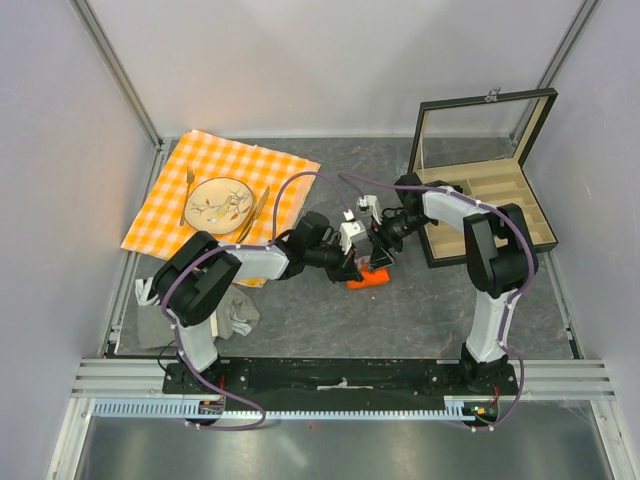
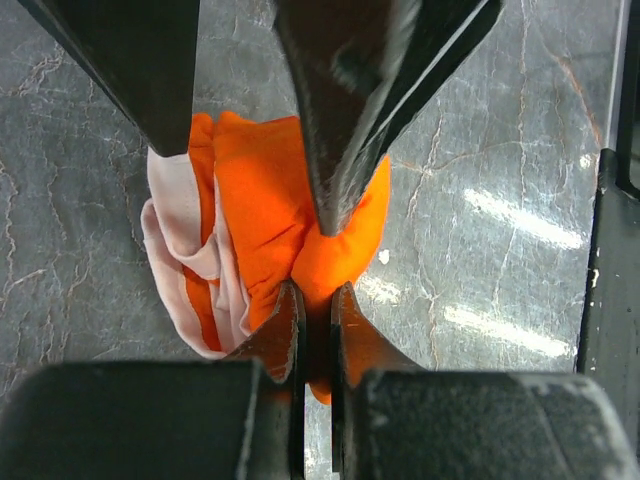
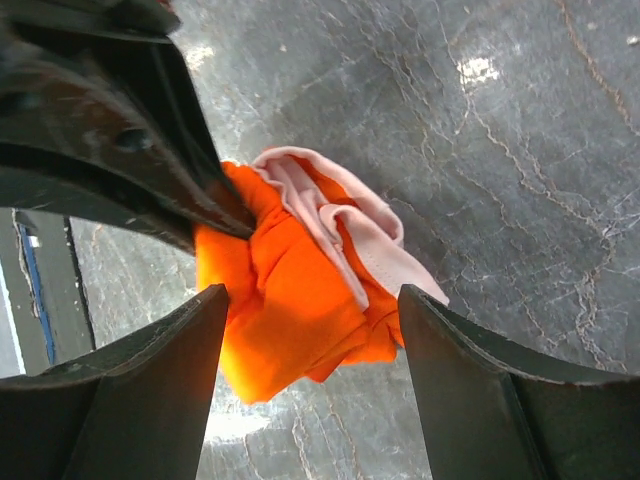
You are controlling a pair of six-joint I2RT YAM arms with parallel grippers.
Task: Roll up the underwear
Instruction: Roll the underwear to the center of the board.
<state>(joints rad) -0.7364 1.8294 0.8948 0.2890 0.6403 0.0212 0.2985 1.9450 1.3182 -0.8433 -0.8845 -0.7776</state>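
Tabletop (image 1: 330, 325) of grey, marble-veined material fills the overhead view. Near its middle lies the small, bright orange-red fabric underwear (image 1: 368, 280) with pale trim, bunched into a compact lump. Both arms reach in to meet over it: the black left gripper (image 1: 352, 268) from the left and the black right gripper (image 1: 380, 256) from the right, their tips close together at the garment. To the far left an orange-and-white checkered cloth (image 1: 180, 165) carries a round patterned plate (image 1: 218, 202). A dark rectangular box with an open glass lid (image 1: 490, 185) stands at the right. A crumpled grey-white cloth (image 1: 240, 312) lies by the left arm's base.

From the left wrist, the left gripper is nearly closed, pinching a fold of orange fabric at the lump's near edge. The pale trim shows in folds on the lump's left side. The right gripper's two dark fingers (image 2: 345, 130) come down from above, one at each side of the garment's upper part.

From the right wrist, the right gripper's jaws stand wide apart with the underwear on the table between them. The left-hand fingertip is at the orange cloth, and the other is just beside the pale trim. The left gripper's tip enters from the upper left, clamped on the orange fabric.
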